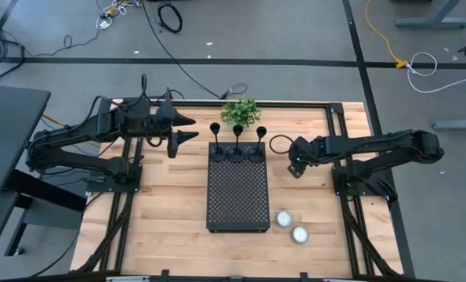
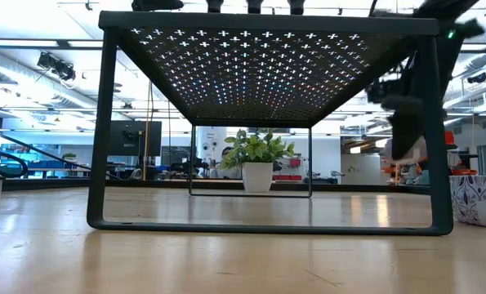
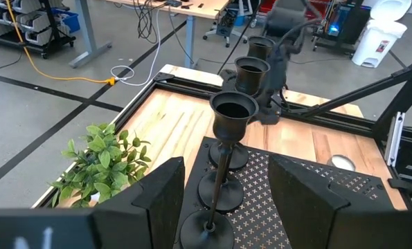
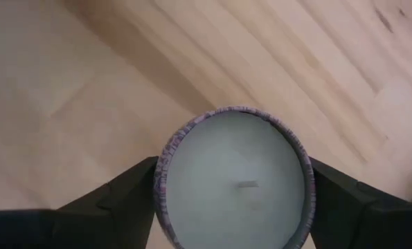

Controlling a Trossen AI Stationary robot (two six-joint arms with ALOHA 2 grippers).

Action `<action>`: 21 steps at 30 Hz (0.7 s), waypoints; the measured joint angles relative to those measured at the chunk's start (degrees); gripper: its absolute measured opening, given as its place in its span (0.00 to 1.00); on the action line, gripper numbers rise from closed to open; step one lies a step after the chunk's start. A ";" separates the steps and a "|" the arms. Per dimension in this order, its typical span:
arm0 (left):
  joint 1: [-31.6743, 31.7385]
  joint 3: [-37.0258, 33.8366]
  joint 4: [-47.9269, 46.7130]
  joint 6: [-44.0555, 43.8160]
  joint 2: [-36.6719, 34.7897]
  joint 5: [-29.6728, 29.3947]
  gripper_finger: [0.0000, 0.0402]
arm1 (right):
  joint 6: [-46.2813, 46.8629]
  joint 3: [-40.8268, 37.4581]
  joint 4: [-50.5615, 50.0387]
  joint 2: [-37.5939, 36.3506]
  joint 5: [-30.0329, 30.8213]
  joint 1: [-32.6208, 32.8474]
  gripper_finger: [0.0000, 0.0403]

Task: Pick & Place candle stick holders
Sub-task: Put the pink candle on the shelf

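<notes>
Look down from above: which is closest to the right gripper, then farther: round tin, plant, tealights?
From the right gripper:
1. Round tin, held between its fingers.
2. Plant, at the table's far edge.
3. Tealights, near the front; about as far as the plant.

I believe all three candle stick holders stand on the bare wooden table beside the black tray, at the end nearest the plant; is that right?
Not quite. The high view shows the three candle stick holders standing on the black perforated tray itself, in a row along its end nearest the plant, not on the bare wood beside it.
</notes>
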 joint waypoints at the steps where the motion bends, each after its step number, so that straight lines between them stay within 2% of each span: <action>1: 0.02 0.01 0.00 0.00 0.00 0.02 0.52 | 0.47 0.92 -1.64 -0.43 -0.36 1.06 0.71; 6: 0.02 0.00 0.02 0.02 0.00 0.01 0.52 | 2.72 5.64 -5.56 -2.78 -2.72 6.19 0.71; 13: 0.00 0.02 0.02 0.00 0.00 0.00 0.52 | 5.44 11.48 -4.69 -4.38 -4.69 14.99 0.71; 21: 0.00 0.00 0.02 0.00 0.00 0.02 0.52 | 5.30 13.35 10.43 -4.28 -4.71 26.45 0.71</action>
